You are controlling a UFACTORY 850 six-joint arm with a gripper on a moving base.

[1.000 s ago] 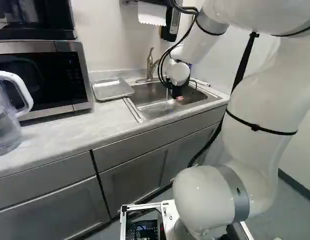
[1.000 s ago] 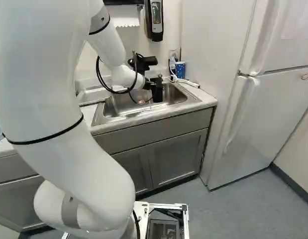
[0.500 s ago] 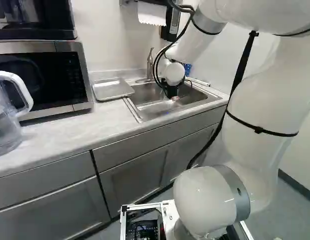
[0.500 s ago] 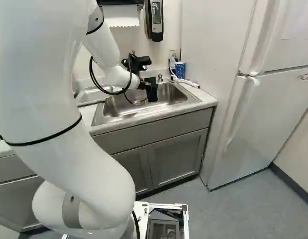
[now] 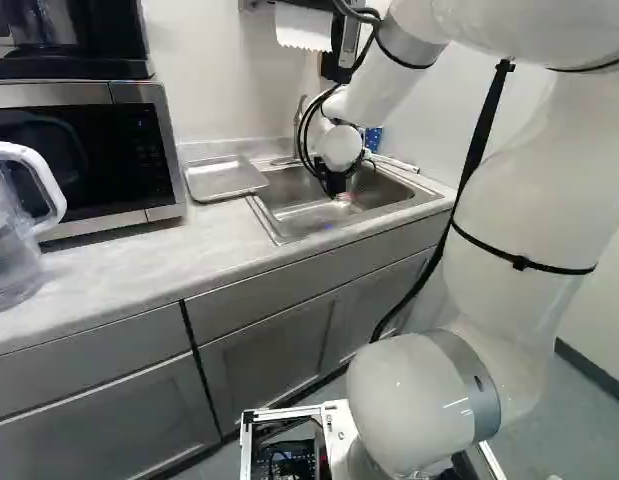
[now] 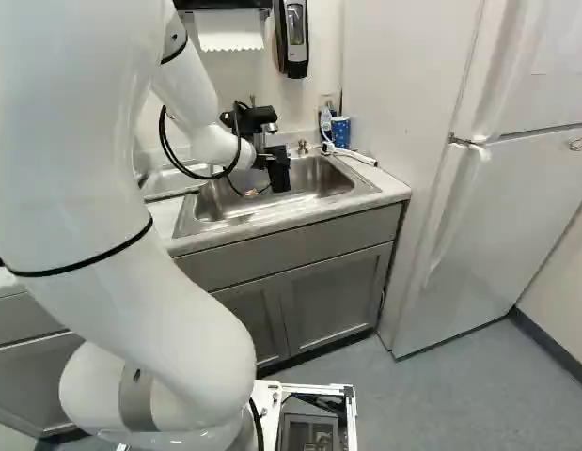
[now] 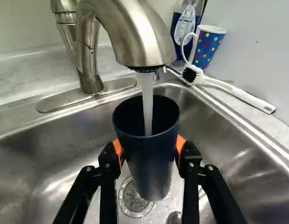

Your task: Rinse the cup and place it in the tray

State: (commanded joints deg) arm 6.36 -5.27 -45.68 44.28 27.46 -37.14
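Over the sink (image 6: 342,175), my gripper (image 6: 263,161) holds the dark blue cup (image 6: 279,173). The wrist view has the gripper (image 7: 150,150) shut on the cup (image 7: 149,163), an orange pad pressing each side. The cup's mouth faces up toward the faucet (image 7: 137,35), and running water (image 7: 147,100) falls into it. Its bottom hangs above the drain (image 7: 134,199); whether it touches the basin I cannot tell. A metal tray (image 5: 224,178) lies on the counter left of the sink in the left base view, nothing visible on it.
Beside the sink are a white-handled brush (image 7: 233,91), a dotted blue cup (image 7: 208,46) and a soap bottle (image 7: 185,28). A microwave (image 5: 79,155) and a clear pitcher (image 5: 14,230) occupy the counter past the tray. A dispenser (image 6: 293,38) hangs on the wall.
The wrist and gripper have shifted leftward over the sink in both base views, carrying the cup along. The base has stayed put, and so has the tray.
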